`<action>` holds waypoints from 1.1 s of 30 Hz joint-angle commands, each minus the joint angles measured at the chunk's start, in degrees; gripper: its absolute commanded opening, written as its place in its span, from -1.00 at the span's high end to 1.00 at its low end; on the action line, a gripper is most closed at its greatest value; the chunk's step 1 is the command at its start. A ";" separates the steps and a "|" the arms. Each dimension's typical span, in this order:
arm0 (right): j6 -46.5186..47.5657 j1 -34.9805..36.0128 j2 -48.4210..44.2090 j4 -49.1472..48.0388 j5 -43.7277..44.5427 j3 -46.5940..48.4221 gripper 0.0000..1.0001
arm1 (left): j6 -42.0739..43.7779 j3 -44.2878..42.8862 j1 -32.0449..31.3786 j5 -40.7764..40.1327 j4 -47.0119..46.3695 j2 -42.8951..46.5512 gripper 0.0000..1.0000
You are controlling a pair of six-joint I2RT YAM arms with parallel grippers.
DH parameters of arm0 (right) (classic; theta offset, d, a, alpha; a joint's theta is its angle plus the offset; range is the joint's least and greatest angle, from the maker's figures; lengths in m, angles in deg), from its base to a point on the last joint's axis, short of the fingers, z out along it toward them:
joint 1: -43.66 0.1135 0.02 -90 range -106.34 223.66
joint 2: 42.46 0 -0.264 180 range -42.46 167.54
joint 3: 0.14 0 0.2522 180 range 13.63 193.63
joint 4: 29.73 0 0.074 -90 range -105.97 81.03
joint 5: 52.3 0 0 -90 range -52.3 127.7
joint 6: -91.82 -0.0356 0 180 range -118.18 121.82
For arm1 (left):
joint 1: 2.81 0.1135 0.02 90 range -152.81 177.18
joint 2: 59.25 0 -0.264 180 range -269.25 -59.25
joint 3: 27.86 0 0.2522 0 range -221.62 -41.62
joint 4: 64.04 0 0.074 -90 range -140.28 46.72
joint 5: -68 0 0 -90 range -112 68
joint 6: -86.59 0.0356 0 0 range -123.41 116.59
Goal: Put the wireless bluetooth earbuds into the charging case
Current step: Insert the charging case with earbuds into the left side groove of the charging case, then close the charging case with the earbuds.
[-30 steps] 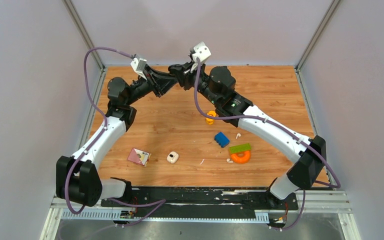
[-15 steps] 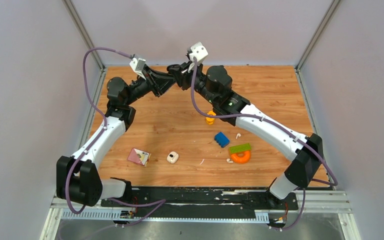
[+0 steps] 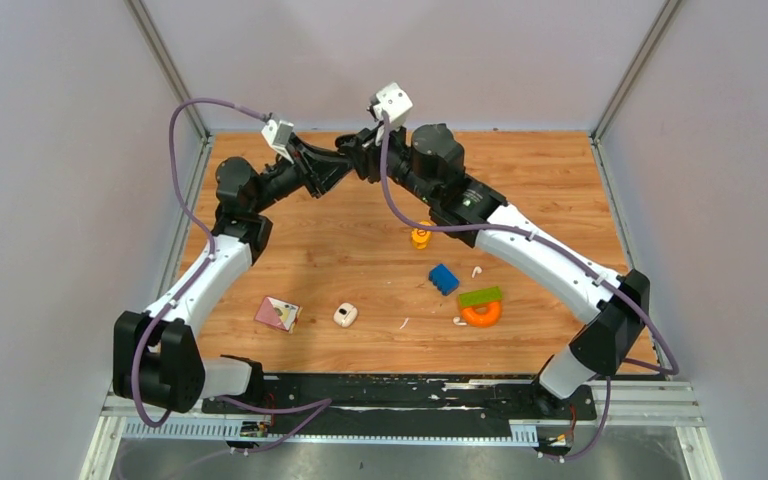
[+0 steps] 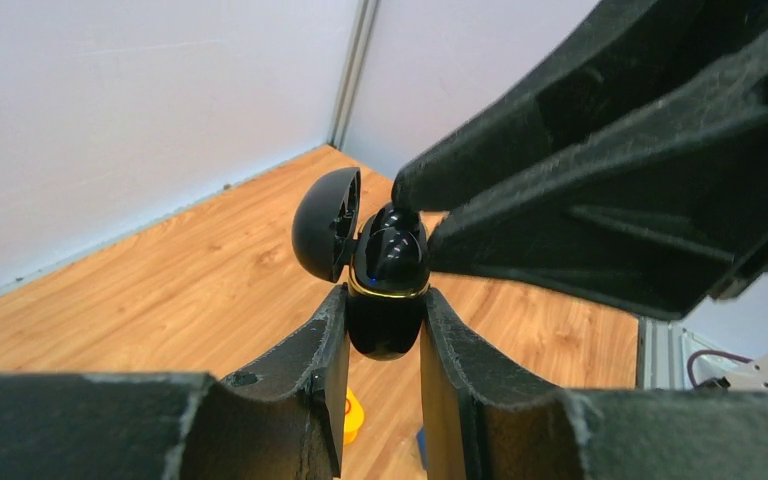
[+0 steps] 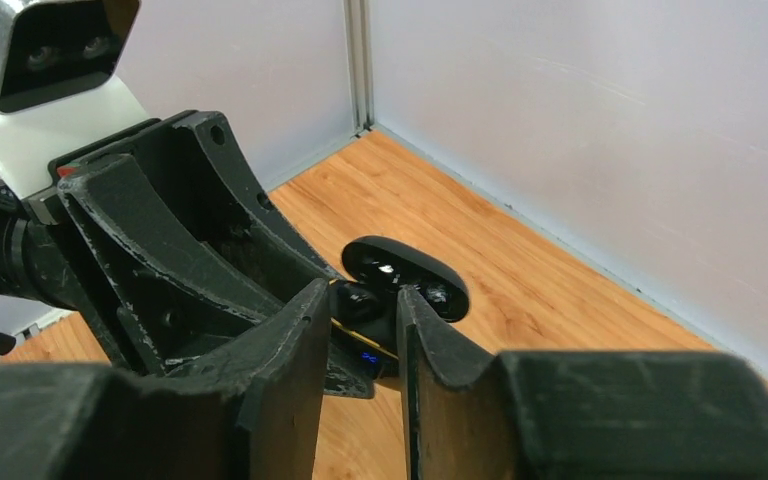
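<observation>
Black case: the black charging case point(image 4: 387, 300) with a gold band sits upright in the air, its lid point(image 4: 325, 222) swung open to one side.
Hidden: glossy black shapes fill the case's mouth; I cannot tell an earbud from the case's own inside. In the overhead view the arms cover the case except for its lid.
Hard to make out: three white earbuds on the wooden table point(image 3: 560, 190) are mere specks, one point(image 3: 477, 271) right of the blue block point(image 3: 443, 278), one point(image 3: 457, 321) just beside the orange ring point(image 3: 481, 314), one point(image 3: 405, 323) between that ring and the white charging case point(image 3: 345, 315).
Edges and room: both grippers meet high over the table's far edge, near the back wall point(image 3: 410, 60). The loose pieces lie well apart from them, in the near half.
Left gripper point(image 4: 384, 295): clamped on the lower half of the black case, one finger on each side.
Right gripper point(image 5: 362, 295): fingertips at the case's open mouth, touching or just above it. A narrow gap shows between the fingers; whether they pinch anything I cannot tell.
</observation>
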 commanded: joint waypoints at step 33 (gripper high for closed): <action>40.01 -14.84 13.51 58.31 -63.10 26.39 -0.68 | 18.16 3.87 -0.79 21.32 6.16 1.77 1.00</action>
